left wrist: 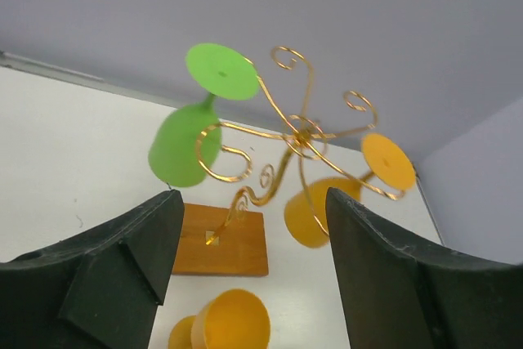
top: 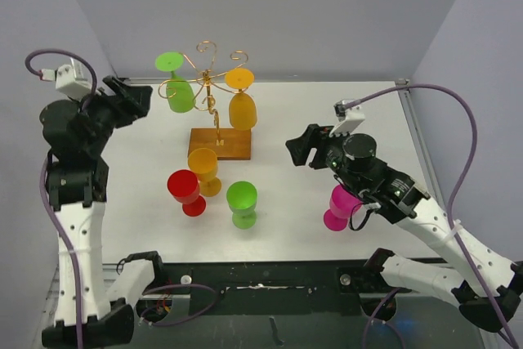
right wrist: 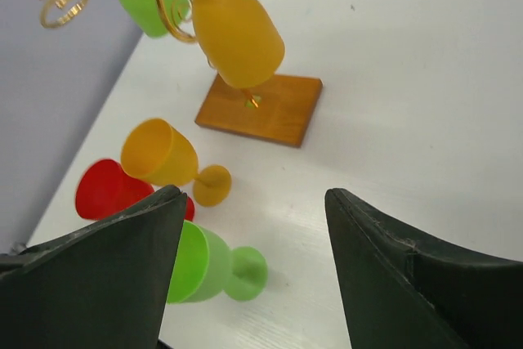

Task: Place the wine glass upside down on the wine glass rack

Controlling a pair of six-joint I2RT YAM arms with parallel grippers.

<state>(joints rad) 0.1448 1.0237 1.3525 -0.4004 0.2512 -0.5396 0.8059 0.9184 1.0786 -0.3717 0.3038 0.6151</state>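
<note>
Seemed between hangings, with left end effector (left wrist: pixel 253 194) and right end effector (right wrist: pixel 253 194) both spread apart, empty. Found rack (top: pixel 221 143) at upper centre, already bearing two hung glasses (top: pixel 181 96). Next likely needed gripping an upright glass (top: pixel 203 167) at mid-frame.

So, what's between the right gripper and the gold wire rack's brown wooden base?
Nothing: top view shows bare white table between right gripper and wooden base.

The wine glass rack (top: pixel 214 102) is standing at the back of the table (top: pixel 310 120), a left hanging glass (top: pixel 180 94) and a right hanging glass (top: pixel 243 109) dangling upside down from its arms. Three upright glasses (top: pixel 204 165) are clustering just before its base (top: pixel 222 143); a fourth glass (top: pixel 337 206) is sitting well right, beneath the right arm (top: pixel 384 185).
</note>
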